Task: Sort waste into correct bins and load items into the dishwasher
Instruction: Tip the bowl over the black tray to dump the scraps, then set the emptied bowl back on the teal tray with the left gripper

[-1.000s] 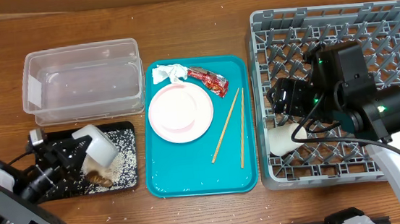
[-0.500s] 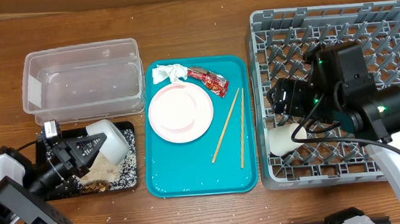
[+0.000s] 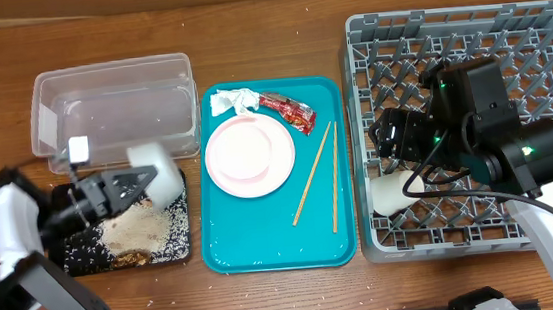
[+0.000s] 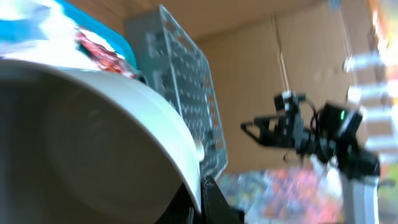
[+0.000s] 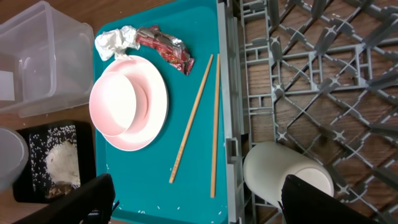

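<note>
My left gripper [image 3: 127,185] is shut on the rim of the small pale bowl [image 3: 157,169] and holds it tilted above the black tray [image 3: 179,246]. The bowl fills the lower left of the left wrist view [image 4: 93,124]. A heap of white grains with brown scraps [image 3: 132,229] lies on the black tray. The clear tub [image 3: 112,114] stands behind it. The pink plate [image 3: 249,154], napkin [image 3: 235,100], red wrapper [image 3: 288,111] and two chopsticks [image 3: 313,172] lie on the teal tray [image 3: 265,251]. The white cup [image 5: 283,177] lies on its side in the grey dish rack [image 3: 538,42]. My right gripper [image 5: 202,205] is open above the rack's left edge.
The rack's upright pegs stand under and around my right arm. The teal tray sits between the black tray and the rack. Bare wooden table [image 3: 266,35] runs along the far side. Loose grains are scattered on the black tray.
My left gripper has lifted the bowl up and back off the black tray, leaving the heap of grains and scraps uncovered on it. The right arm has not moved.
</note>
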